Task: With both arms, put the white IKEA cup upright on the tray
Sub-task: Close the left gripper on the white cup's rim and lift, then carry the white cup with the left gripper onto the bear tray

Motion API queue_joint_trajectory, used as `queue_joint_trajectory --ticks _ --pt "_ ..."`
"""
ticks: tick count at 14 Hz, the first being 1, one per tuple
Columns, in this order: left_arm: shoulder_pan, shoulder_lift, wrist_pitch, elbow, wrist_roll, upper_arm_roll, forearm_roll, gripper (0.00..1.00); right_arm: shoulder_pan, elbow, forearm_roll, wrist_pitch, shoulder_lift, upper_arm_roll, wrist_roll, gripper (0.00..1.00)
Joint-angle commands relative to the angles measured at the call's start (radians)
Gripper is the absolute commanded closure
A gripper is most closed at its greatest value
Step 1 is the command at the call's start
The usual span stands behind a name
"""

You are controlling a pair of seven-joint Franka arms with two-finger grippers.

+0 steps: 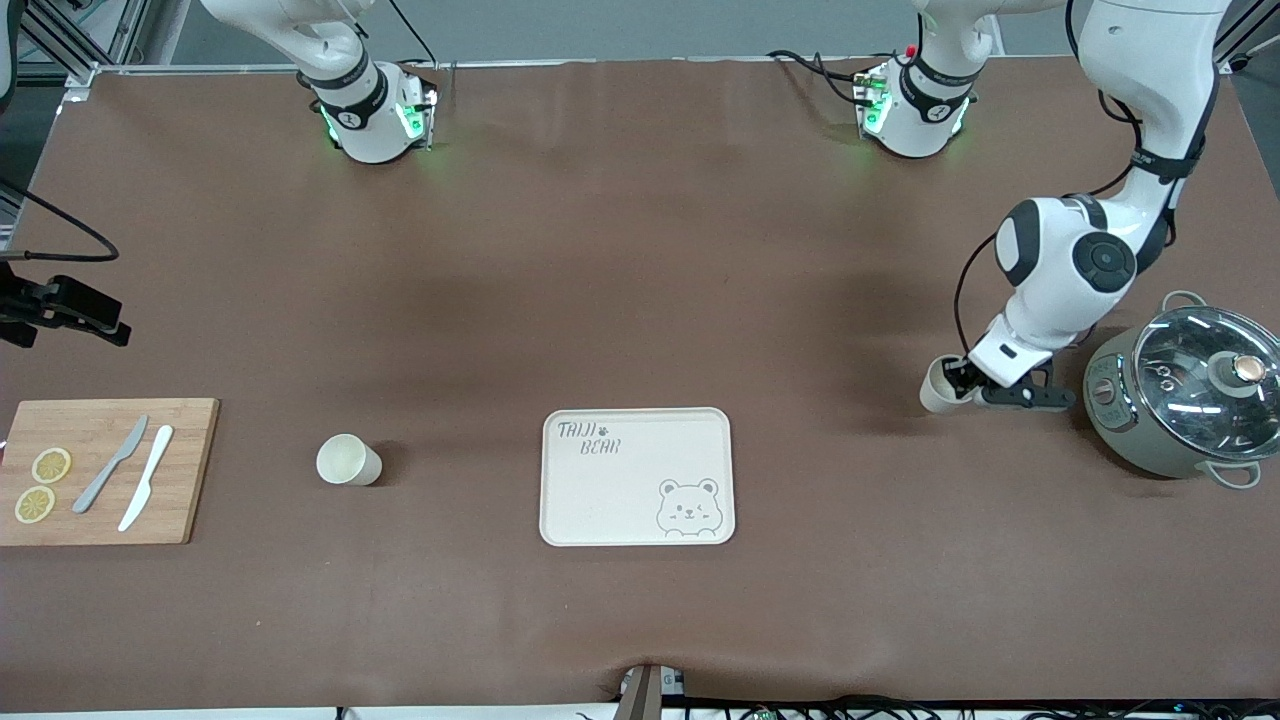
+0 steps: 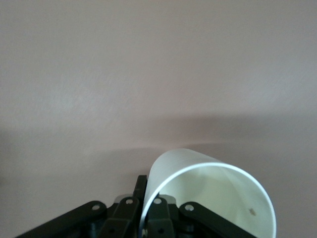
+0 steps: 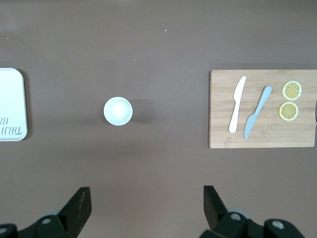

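The cream bear tray (image 1: 610, 490) lies near the front camera at mid-table; its edge also shows in the right wrist view (image 3: 11, 89). One white cup (image 1: 348, 460) stands upright on the table between the tray and the cutting board; it shows from above in the right wrist view (image 3: 118, 110). My left gripper (image 1: 962, 380) is shut on the rim of a second white cup (image 1: 936, 388), held tilted low at the table beside the pot; one finger is inside it and one outside, as the left wrist view shows (image 2: 213, 198). My right gripper (image 3: 147, 198) is open and empty, high over the table.
A wooden cutting board (image 1: 190, 470) with a grey knife (image 1: 110, 465), a white knife (image 1: 146, 478) and two lemon slices (image 1: 50, 465) lies at the right arm's end. A grey pot with a glass lid (image 1: 1195, 395) stands at the left arm's end.
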Motion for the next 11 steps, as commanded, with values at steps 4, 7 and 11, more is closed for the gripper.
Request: queue_joint_trajectory --ticks 4,7,11 --pt "-0.225 0.301 -0.487 0.683 -0.487 0.002 -0.002 1.00 0.001 -0.003 -0.010 0.002 -0.008 0.004 0.017 0.00" --pt "-0.285 0.338 -0.495 0.748 -0.634 0.002 -0.009 1.00 0.001 -0.003 -0.012 0.000 -0.008 0.004 0.017 0.00" --pt "-0.373 0.401 -0.493 0.825 -0.758 0.004 -0.009 1.00 0.001 -0.003 -0.010 0.002 -0.008 0.004 0.017 0.00"
